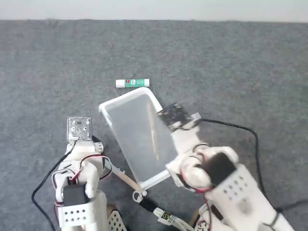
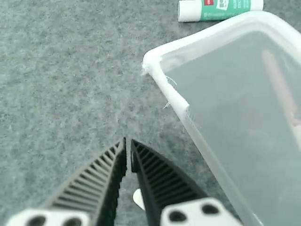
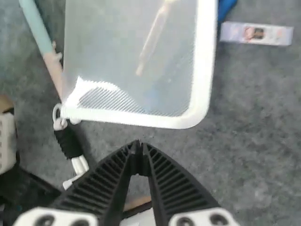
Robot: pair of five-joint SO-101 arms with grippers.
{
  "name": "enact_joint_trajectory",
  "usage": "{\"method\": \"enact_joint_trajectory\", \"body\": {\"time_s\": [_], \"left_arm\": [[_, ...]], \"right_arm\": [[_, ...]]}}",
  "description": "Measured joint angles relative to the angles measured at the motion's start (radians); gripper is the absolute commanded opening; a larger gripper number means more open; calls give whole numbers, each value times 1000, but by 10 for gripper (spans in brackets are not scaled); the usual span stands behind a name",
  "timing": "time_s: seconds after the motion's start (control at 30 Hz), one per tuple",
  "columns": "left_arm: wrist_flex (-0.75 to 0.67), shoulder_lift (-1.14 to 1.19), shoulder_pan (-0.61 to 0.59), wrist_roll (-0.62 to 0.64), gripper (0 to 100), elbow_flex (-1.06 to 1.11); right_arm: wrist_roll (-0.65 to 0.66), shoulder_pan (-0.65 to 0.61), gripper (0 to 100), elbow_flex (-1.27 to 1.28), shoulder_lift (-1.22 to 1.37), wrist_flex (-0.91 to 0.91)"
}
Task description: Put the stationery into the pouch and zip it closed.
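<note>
A translucent pouch (image 1: 139, 137) with a white border lies flat in the middle of the table, with a pencil (image 1: 153, 134) showing through it. Its zip pull ring (image 3: 59, 120) sits at the corner nearest the arms. A green-and-white glue stick (image 1: 132, 83) lies just beyond the pouch's far edge. A tan and teal pen (image 3: 40, 33) lies along the pouch's side. A small labelled eraser (image 3: 256, 34) rests on the carpet beside the pouch. My left gripper (image 2: 128, 143) is shut and empty, short of the pouch's far left corner (image 2: 155, 63). My right gripper (image 3: 139, 146) is shut and empty, just off the pouch's edge.
Grey carpet (image 1: 231, 62) covers the table, with open room at the back and to both sides. A black and white cable (image 3: 70, 148) runs near the zip pull. A blue object (image 3: 226, 7) peeks out by the pouch near the eraser.
</note>
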Motion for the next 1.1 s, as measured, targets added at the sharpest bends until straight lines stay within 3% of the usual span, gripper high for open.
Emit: {"method": "enact_joint_trajectory", "body": {"time_s": [0.13, 0.4, 0.73, 1.1], "left_arm": [[-3, 0, -11, 0, 12, 0], [-77, 0, -164, 0, 13, 0], [-77, 0, -169, 0, 13, 0], [-92, 0, -169, 0, 13, 0]], "right_arm": [[-3, -71, 6, -9, 109, -2], [-6, -98, 6, -11, 288, -83], [-6, -146, 6, -11, 505, -106], [-6, -157, 6, -11, 623, -292]]}}
